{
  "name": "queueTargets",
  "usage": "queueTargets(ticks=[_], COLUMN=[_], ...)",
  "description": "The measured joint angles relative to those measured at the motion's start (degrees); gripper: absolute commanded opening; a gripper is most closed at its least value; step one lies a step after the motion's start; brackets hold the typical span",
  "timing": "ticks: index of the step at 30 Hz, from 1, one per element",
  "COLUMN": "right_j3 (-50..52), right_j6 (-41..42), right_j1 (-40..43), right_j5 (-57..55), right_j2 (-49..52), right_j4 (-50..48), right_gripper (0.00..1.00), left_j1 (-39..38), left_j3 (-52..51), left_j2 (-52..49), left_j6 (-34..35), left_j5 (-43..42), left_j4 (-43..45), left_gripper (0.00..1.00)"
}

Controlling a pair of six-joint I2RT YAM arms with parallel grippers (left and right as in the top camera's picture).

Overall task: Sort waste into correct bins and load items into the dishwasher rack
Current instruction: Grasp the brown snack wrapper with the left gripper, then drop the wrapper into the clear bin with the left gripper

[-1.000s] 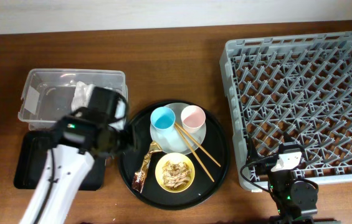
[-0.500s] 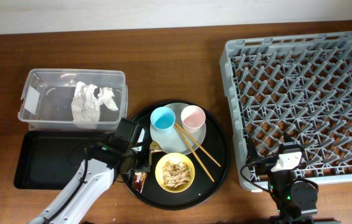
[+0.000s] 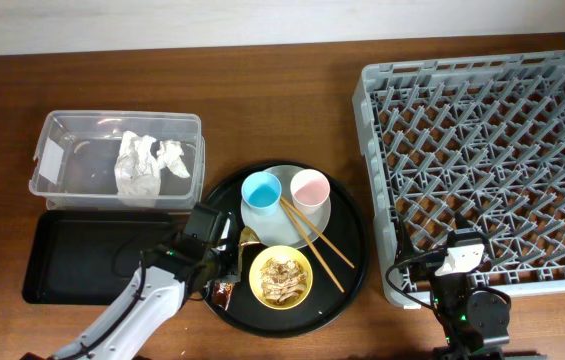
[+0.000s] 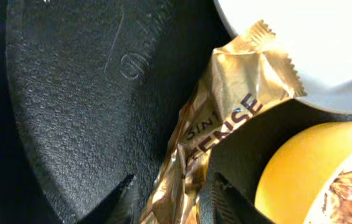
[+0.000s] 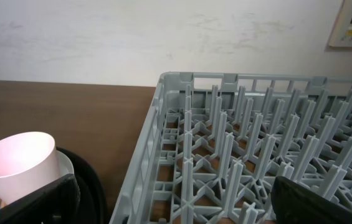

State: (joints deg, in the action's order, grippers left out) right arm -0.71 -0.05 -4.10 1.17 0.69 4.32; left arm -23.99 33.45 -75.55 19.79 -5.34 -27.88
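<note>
The left gripper (image 4: 171,202) is now low over the left part of the round black tray (image 3: 350,225). One second before, this arm was beyond the tray's left edge, partly over the clear tub (image 3: 62,135). Its jaws are narrow, one on each side of the middle of the snack wrapper (image 4: 238,106), but I cannot tell if they already press it. The wrapper lies on the tray between the yellow bowl (image 4: 294,168) and the tray's left rim, and its top corner touches the plate (image 4: 313,43). The crumpled napkin (image 3: 142,165), partly hidden by the arm before, now shows fully in the tub, left of the tray. The right gripper (image 5: 176,208) has not moved. It is right of the tray, over the front left corner of the dishwasher rack (image 3: 372,150), with its jaws wide and empty.
</note>
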Motion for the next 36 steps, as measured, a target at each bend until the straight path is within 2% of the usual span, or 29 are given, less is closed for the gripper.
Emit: queueTargets(ticks=[5,7,8,15,19,22,26,30,34,36], right_j3=[0.0,0.0,0.0,0.0,0.0,0.0,0.0,0.0,0.0,0.0], right_j6=[0.0,0.0,0.0,0.0,0.0,0.0,0.1,0.0,0.0,0.0], right_j1=[0.0,0.0,0.0,0.0,0.0,0.0,0.0,0.0,0.0,0.0], right_j5=[0.0,0.0,0.0,0.0,0.0,0.0,0.0,0.0,0.0,0.0], right_j2=[0.0,0.0,0.0,0.0,0.0,0.0,0.0,0.0,0.0,0.0], right_j4=[0.0,0.0,0.0,0.0,0.0,0.0,0.0,0.0,0.0,0.0], right_gripper=[0.99,0.99,0.99,0.99,0.98,0.99,0.98,0.99,0.99,0.99], left_j1=[0.0,0.0,0.0,0.0,0.1,1.4,5.6,9.5,13.1,15.0], left_j3=[-1.3,-1.3,-1.3,-0.5,7.0,15.0,19.0,19.0,19.0,19.0], left_j2=[0.0,0.0,0.0,0.1,3.1,7.6,10.5,7.4,-1.0,-5.6], left_j6=[0.5,0.7,0.7,0.8,0.8,0.8,0.8,0.8,0.8,0.8], left_j5=[0.0,0.0,0.0,-1.6,-1.4,3.7,15.0,20.7,22.9,23.2], left_j4=[1.0,1.2,1.2,-0.2,-1.9,-1.0,4.7,7.7,13.2,16.9], left_gripper=[0.14,0.02,0.01,0.00,0.00,0.00,0.00,0.00,0.01,0.14])
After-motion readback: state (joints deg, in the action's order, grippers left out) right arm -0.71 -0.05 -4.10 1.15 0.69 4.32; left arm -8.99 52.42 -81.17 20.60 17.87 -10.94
